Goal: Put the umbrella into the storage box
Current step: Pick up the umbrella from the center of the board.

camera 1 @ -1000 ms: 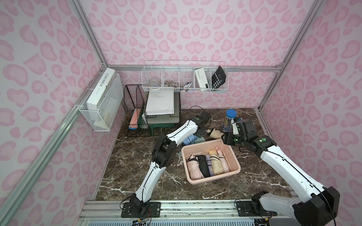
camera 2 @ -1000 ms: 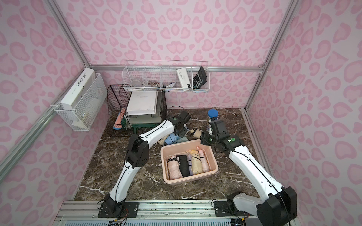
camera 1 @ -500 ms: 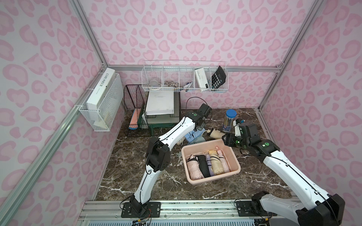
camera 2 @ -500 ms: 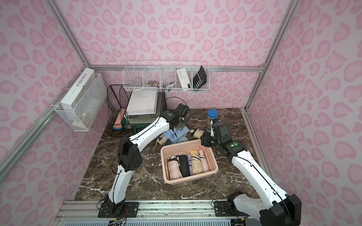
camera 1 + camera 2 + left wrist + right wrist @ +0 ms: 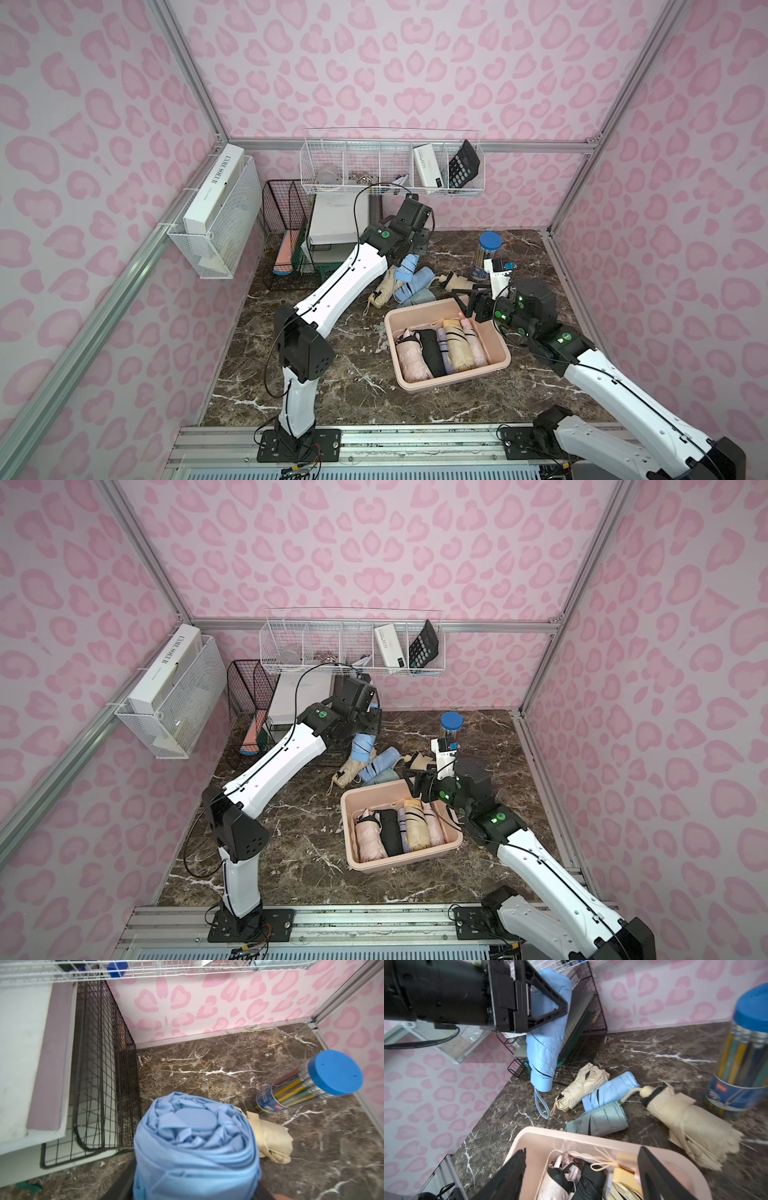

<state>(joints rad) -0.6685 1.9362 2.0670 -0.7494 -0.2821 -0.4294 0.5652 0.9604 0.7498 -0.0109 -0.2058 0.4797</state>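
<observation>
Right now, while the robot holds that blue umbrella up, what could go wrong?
1. The left end effector grips the folded light blue fabric umbrella by its upper part, most of it hanging below; it might slip or swing.
2. Its dangling blue wrist strap hangs near the black wire file rack and could snag.
3. The open right end effector hovers over the pale pink plastic storage box, partly filled with folded umbrellas; the arms might bump there.
</observation>
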